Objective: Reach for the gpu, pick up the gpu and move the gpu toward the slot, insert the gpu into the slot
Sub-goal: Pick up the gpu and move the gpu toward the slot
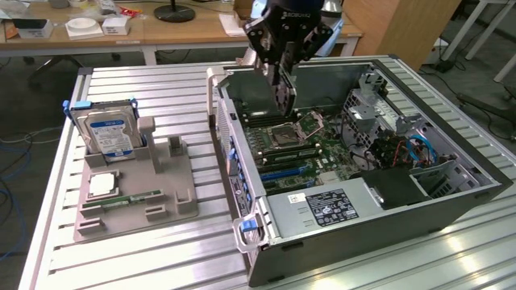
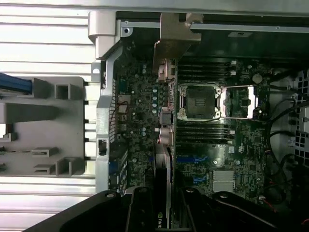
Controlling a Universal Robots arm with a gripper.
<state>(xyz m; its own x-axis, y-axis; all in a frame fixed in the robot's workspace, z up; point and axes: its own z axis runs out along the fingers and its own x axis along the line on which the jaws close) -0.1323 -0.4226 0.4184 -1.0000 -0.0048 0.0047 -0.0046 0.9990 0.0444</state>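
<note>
- Silver ribbed metal table (image 1: pixel 145 84) in the exterior view carries an open black computer case (image 1: pixel 451 199), lying on its side with the green motherboard (image 1: pixel 322 145) facing up.
- The black gripper (image 1: pixel 281 63) hangs over the far part of the case. Its fingers are drawn in narrow and clamp the gpu (image 1: pixel 282 96).
- The gpu hangs upright with its thin edge toward the camera. It is above the board, near the square processor socket (image 1: pixel 289 130).
- The blue slot (image 1: pixel 286 172) lies bare on the board, nearer the camera than the card and apart from it, close to the labelled power supply (image 1: pixel 322 206).
- On the exterior view's left, a grey holder tray (image 1: pixel 137 211) keeps a blue-labelled hard drive (image 1: pixel 109 133) standing upright. A flat processor chip (image 1: pixel 103 184) and a green memory stick (image 1: pixel 133 198) lie on the tray too.
- In the wrist view, the gripper (image 2: pixel 164 203) looks down along the card, with dark fingers (image 2: pixel 140 208) on either side of it.
- The gpu (image 2: pixel 161 169) appears edge on, running away from the fingers to its silver end bracket (image 2: pixel 171 43).
- Beneath the card lies the motherboard (image 2: pixel 140 111) with the open processor socket (image 2: pixel 200 101) and the black memory slots (image 2: pixel 203 130).
- The blue slot (image 2: pixel 193 158) sits empty just beside the card's edge.
</note>
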